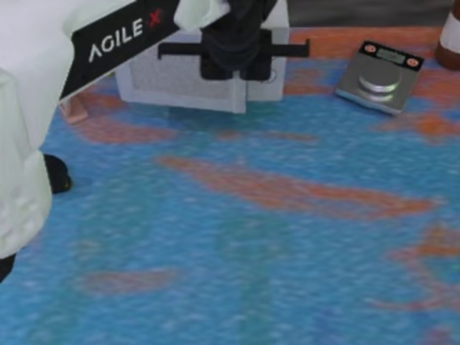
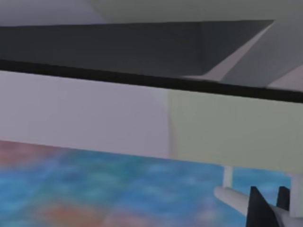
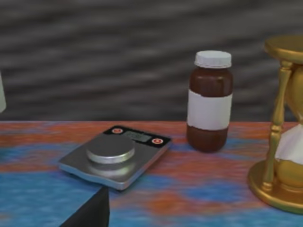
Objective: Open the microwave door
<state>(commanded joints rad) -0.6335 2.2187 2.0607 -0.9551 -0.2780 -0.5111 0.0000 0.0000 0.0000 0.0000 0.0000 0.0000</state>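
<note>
Left tool [image 1: 233,68] hangs over the microwave door's [image 1: 183,83] handle edge.

"AGILE X" in white on the left arm [image 1: 118,39]'s black band

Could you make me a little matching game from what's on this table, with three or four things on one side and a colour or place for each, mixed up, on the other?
Things:
1. kitchen scale
2. jar
3. hourglass
4. microwave

Descriptions:
A. gold frame
B. white box under the left arm's gripper
C. brown with a white cap and white label
D. flat silver slab with a round plate

Pairs: 1-D, 2-C, 3-A, 4-B
</note>
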